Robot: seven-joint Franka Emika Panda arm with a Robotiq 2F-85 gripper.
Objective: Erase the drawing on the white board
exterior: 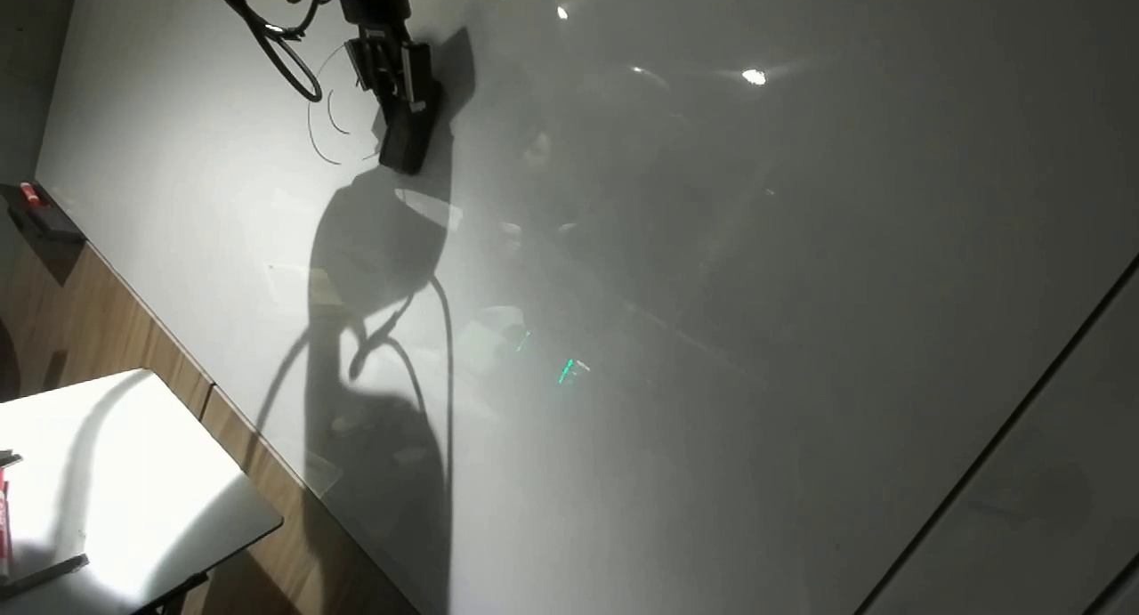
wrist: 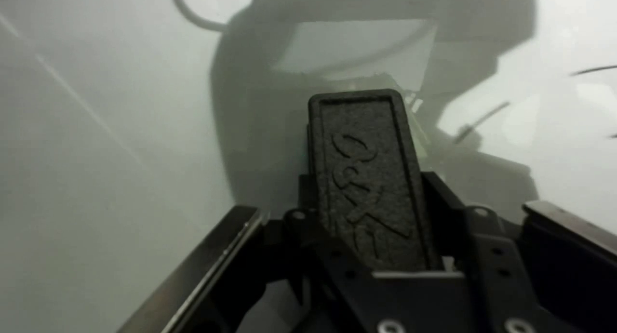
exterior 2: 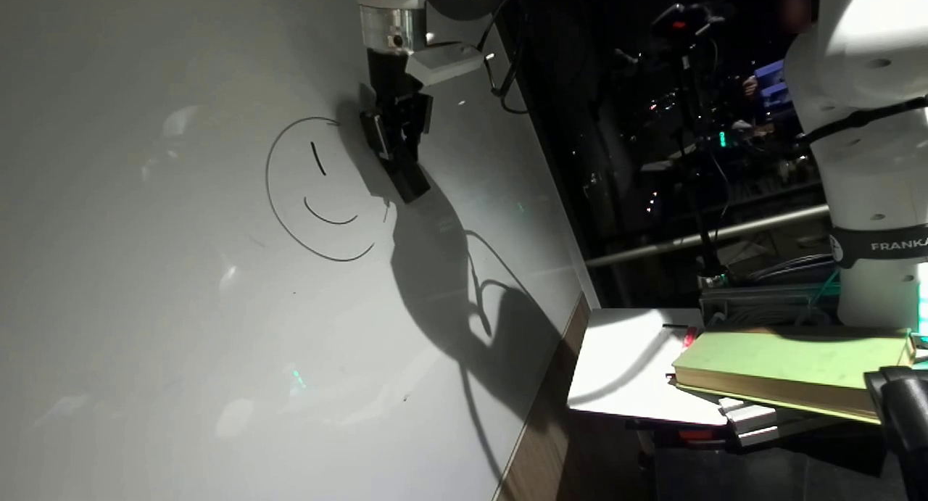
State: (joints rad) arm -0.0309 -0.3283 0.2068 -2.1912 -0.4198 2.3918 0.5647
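Note:
The white board [exterior 2: 145, 269], large and glossy grey-white, fills much of both exterior views. On it is the drawing [exterior 2: 318, 159], a thin dark smiley: a circle broken on its right side, one eye stroke, a curved mouth and a faint short mark by the gap. Only parts of the drawing [exterior: 331, 118] show in an exterior view, beside the arm. My gripper [wrist: 370, 193] is shut on a dark felt eraser [wrist: 366, 145], whose far end sticks out past the fingers. The eraser [exterior 2: 411, 183] is at the circle's broken side; whether it touches the board I cannot tell.
The arm casts a broad shadow [exterior: 383, 232] over the board. Near the board's lower edge stands a small white table [exterior 2: 623, 363] bearing a red marker [exterior 2: 689, 336], with a green book [exterior 2: 790, 356] beside it. A cable [exterior: 298, 76] loops by the wrist.

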